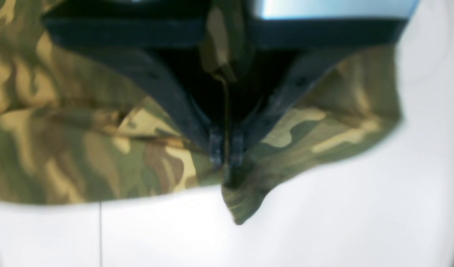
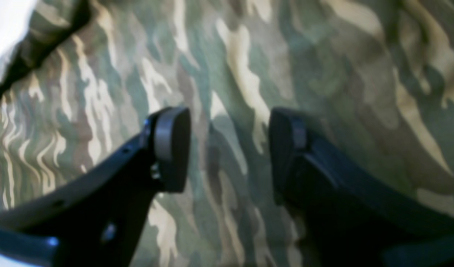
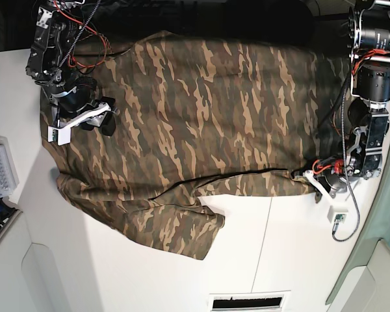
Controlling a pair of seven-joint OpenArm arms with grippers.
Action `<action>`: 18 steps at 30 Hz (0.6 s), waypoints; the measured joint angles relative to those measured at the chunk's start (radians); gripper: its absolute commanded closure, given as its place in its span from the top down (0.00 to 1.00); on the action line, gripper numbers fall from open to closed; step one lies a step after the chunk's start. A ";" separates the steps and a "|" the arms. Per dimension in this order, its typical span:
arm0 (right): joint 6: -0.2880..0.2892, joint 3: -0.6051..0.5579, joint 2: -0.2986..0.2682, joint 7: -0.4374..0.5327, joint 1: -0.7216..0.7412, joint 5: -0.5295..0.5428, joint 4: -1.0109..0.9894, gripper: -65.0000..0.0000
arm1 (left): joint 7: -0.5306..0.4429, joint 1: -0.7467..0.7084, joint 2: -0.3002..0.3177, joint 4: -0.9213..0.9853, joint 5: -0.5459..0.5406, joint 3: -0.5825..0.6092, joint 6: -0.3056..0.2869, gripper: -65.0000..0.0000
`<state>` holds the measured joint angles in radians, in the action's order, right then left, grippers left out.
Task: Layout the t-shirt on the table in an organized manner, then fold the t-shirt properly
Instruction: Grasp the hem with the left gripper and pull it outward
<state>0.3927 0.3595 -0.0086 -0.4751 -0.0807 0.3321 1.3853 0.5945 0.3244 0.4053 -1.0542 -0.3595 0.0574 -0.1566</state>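
The left gripper (image 1: 226,150) pinches a fold at the edge of the t-shirt (image 3: 201,123), apparently lifting it slightly off the table (image 3: 273,253). The right gripper (image 2: 229,148) hovers spread above the cloth, which lies mostly flat across the tabletop.

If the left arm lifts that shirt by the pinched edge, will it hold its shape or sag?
Likely sag: the t-shirt already droops to a limp point below the shut left gripper. Probably light, since that small pinch holds it. Its folds on the table suggest it would drag and bunch.
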 measured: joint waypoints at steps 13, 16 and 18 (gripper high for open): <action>0.000 0.000 0.000 0.000 0.000 0.000 -0.001 0.51 | -0.202 0.105 0.002 0.004 0.024 0.000 0.067 0.35; 0.000 0.000 0.000 0.000 0.000 -0.001 -0.001 0.51 | -0.190 0.111 0.002 0.004 0.032 0.000 0.067 0.38; 0.000 0.000 0.000 0.000 0.000 -0.001 -0.001 0.51 | -0.157 0.110 0.001 0.004 0.049 0.000 0.089 0.38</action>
<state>0.3927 0.3595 -0.0086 -0.4755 -0.0811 0.3313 1.3846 0.4374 0.4347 0.4065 -1.0504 -0.3103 0.0578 -0.0673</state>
